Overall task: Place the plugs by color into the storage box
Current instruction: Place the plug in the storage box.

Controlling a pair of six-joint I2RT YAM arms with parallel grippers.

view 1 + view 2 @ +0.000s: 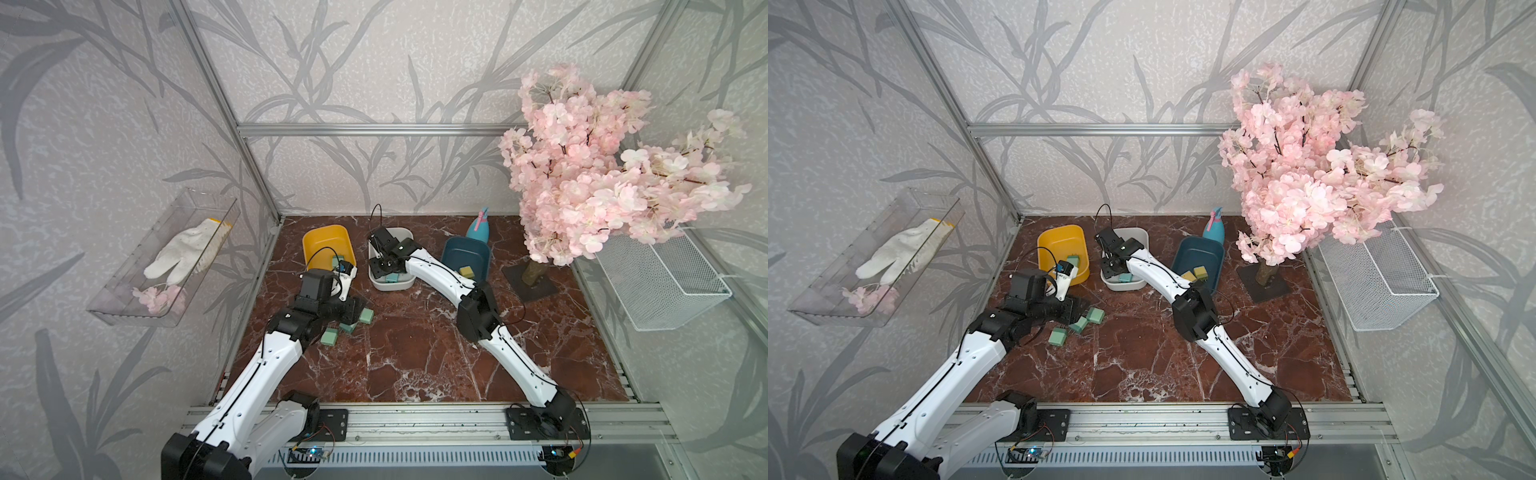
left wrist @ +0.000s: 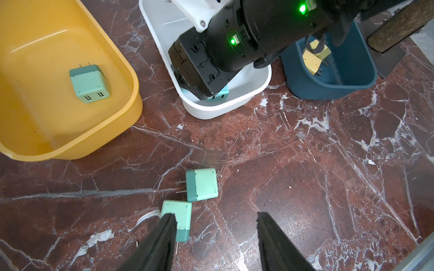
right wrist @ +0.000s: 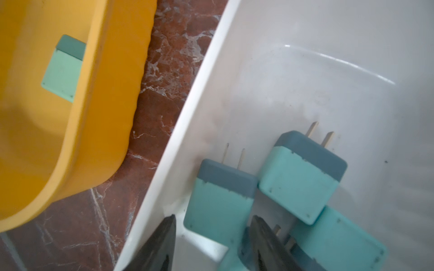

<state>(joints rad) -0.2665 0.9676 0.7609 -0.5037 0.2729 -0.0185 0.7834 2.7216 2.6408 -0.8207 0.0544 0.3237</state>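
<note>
**Right claw** [image 3: 212, 218]: mine, released. Its fingers stand apart inside the white bin [image 3: 281, 82], over a light blue plug [image 3: 218, 199], and a gap shows between that plug and one finger [image 3: 164, 237].

**Left claw** [image 2: 215, 215]: mine, released, nothing between its fingers. It hangs well above the marble tabletop [image 2: 305, 164] and the sage green plugs there.

**Plugs, general:** small rounded cubes. Each has a pale body and a darker band at the end that carries two thin metal prongs. The face opposite the prongs has two slots where it shows.

**Light blue plugs, white bin:** at least three, lying on their sides and touching in a cluster near one wall.

**Boxed sage green plug** [image 2: 89, 84]: one, alone in the yellow bin [image 2: 122, 77], lying flat with its slots facing my left wrist camera.

**Loose sage green plugs** [image 1: 347, 327]: three on the tabletop in both top views, close together by my left wrist.

**Yellow plugs** [image 2: 311, 61]: two, side by side in the dark blue bin [image 2: 352, 77].

**Bins:** they stand in a row at the far side of the tabletop: yellow, white, dark blue.
</note>
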